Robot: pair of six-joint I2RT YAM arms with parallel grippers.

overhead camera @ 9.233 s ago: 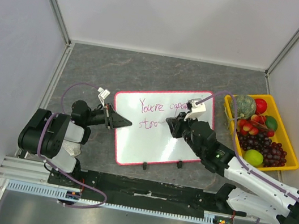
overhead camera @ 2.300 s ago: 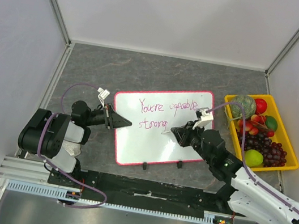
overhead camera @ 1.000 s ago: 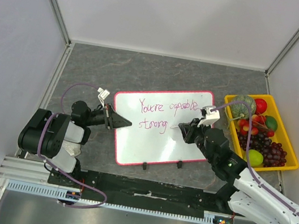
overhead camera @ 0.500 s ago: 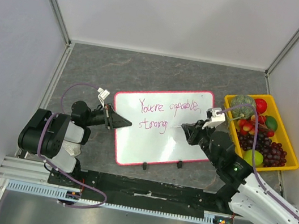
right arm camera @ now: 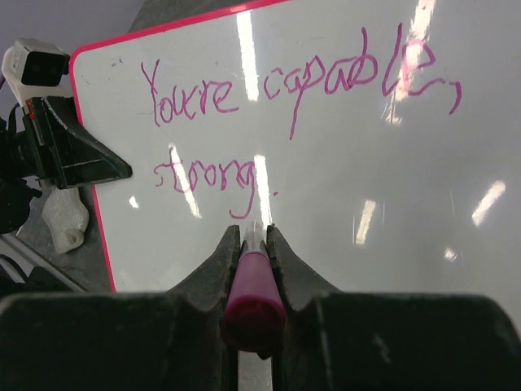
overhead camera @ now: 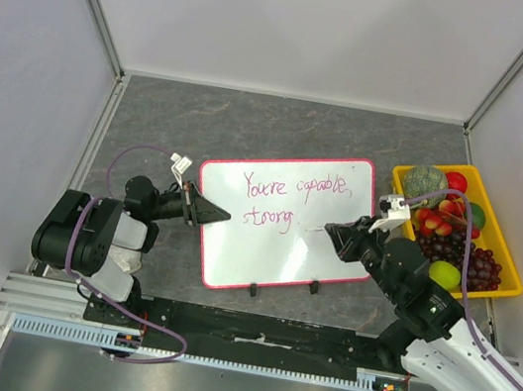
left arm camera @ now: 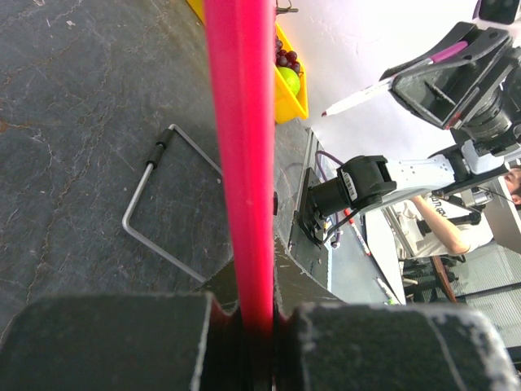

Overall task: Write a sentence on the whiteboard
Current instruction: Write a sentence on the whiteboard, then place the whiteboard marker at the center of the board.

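Left wrist view shows the whiteboard (left arm camera: 240, 163) only as a rim seen edge-on, with the left claw (left arm camera: 256, 318) clenched on it. The right claw (right arm camera: 253, 235), grasping a marker (right arm camera: 253, 285), has drawn rightward; tip contact unclear. On the table (overhead camera: 253, 124), the sentence (overhead camera: 293, 199) leaves bare board below; fruit tray (overhead camera: 506, 285) lies near the right edge.

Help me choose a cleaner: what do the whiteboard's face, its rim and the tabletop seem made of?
Whiteboard face: glossy coated surface, likely melamine or enamel; it mirrors bright light strips. Rim: smooth pink-red plastic, probably. Tabletop: dark grey, veined like stone, matte; possibly a printed laminate.
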